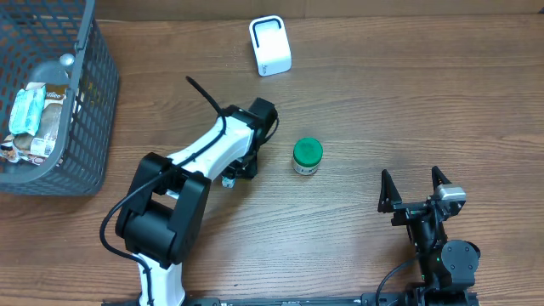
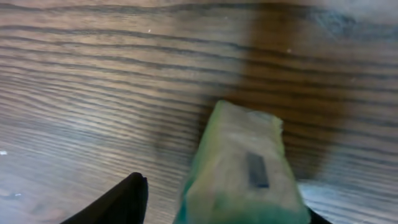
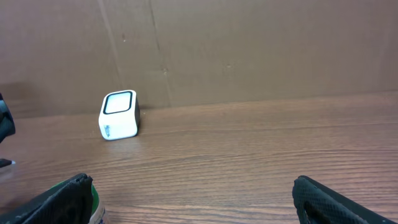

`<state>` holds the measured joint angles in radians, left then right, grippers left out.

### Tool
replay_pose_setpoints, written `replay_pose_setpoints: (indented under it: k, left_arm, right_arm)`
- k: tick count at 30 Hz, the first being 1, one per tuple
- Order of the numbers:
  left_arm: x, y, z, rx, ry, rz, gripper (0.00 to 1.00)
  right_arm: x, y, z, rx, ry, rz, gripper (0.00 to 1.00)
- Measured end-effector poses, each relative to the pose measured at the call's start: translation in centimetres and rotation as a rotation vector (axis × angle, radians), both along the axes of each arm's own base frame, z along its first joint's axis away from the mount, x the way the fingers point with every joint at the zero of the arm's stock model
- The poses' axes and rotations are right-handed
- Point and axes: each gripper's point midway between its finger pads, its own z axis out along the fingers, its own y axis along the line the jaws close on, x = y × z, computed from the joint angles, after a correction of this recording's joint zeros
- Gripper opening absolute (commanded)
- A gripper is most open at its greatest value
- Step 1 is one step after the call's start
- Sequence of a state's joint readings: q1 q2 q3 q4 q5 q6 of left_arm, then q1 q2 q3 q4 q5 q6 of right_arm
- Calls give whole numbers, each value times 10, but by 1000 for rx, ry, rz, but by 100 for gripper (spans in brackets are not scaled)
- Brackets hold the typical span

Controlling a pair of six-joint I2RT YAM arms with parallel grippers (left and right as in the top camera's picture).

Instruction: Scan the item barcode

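Basket point(image 1: 93, 102) of grey wire at the far left corner of the table point(image 1: 382, 102), holding a few wrapped packs point(image 1: 25, 110), pale blue-green and brown, piled against its left side; labels too small to read. Scanner point(image 1: 270, 44), a small white box with a dark-framed window, stands alone near the back edge, well apart from the basket. Left gripper point(image 1: 257, 119) reaches toward the table's middle, angled down close over the wood. Its wrist camera shows a pale green packet point(image 2: 242, 168), blurred, with a small dark rectangle on its upper face, lying lengthwise between the jaws. The one finger point(image 2: 121, 199) in view stands clear of the packet with wood showing between them, and the claw is still closing; the other finger is hidden behind the packet. From overhead the packet is covered by the arm. Jar point(image 1: 307, 156) with a green lid stands upright just to the right of that gripper, not touching it. Right gripper point(image 1: 415, 189) sits near the front right, fingers spread wide, nothing between them, facing the scanner across bare wood
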<state>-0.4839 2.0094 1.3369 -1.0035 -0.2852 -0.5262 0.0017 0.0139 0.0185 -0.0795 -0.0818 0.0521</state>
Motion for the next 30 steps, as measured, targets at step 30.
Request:
replay_pose_setpoints:
  k: [30]
  left_arm:
    - [7,-17,-3,-88,-18,4,29]
  right_arm:
    - [0,0,0,0,0,0,100]
